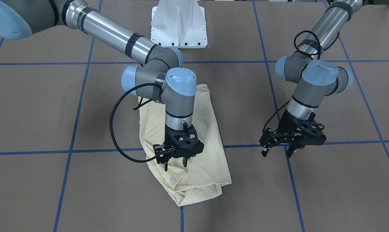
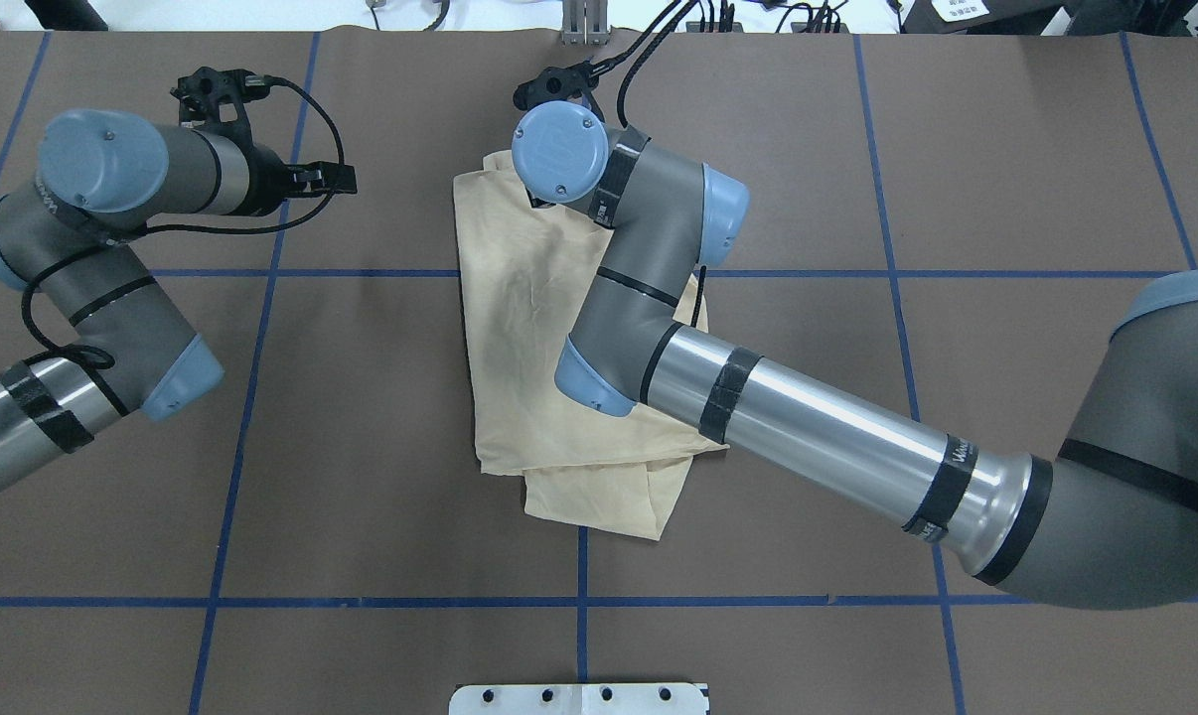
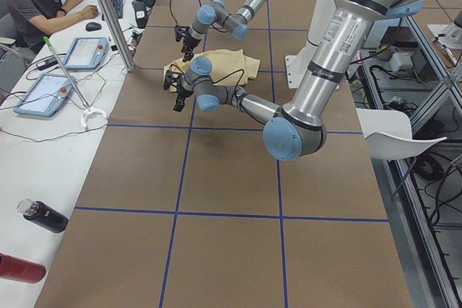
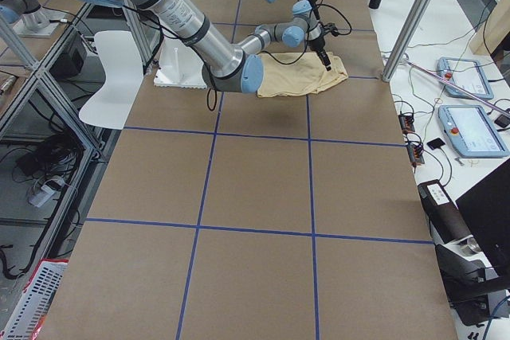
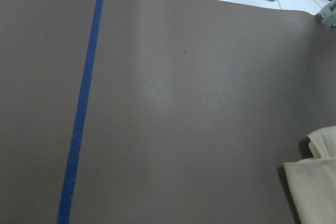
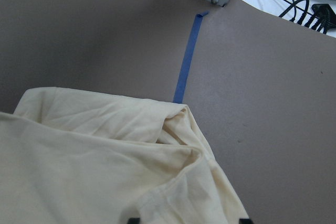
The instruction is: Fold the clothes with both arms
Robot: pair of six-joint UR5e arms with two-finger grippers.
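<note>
Over the T-shirt point(image 1: 202, 180), front-facing view: the right gripper point(image 1: 175, 166) hangs with fingers spread, nothing between them; whether the tips touch cloth, can't tell. The left gripper point(image 1: 276, 154) is well off to the T-shirt's side above bare table point(image 1: 336, 180), also spread and empty.

Overhead: the T-shirt is a rumpled folded oblong, and the right arm point(image 2: 808, 417) covers part of it.

Side views: too small to judge.

Left wrist: only a T-shirt corner, well apart from the blue tape point(image 5: 79, 119).

Right wrist: cloth fills the lower frame, black fingertips point(image 6: 134, 221) cut off at the edge.
</note>
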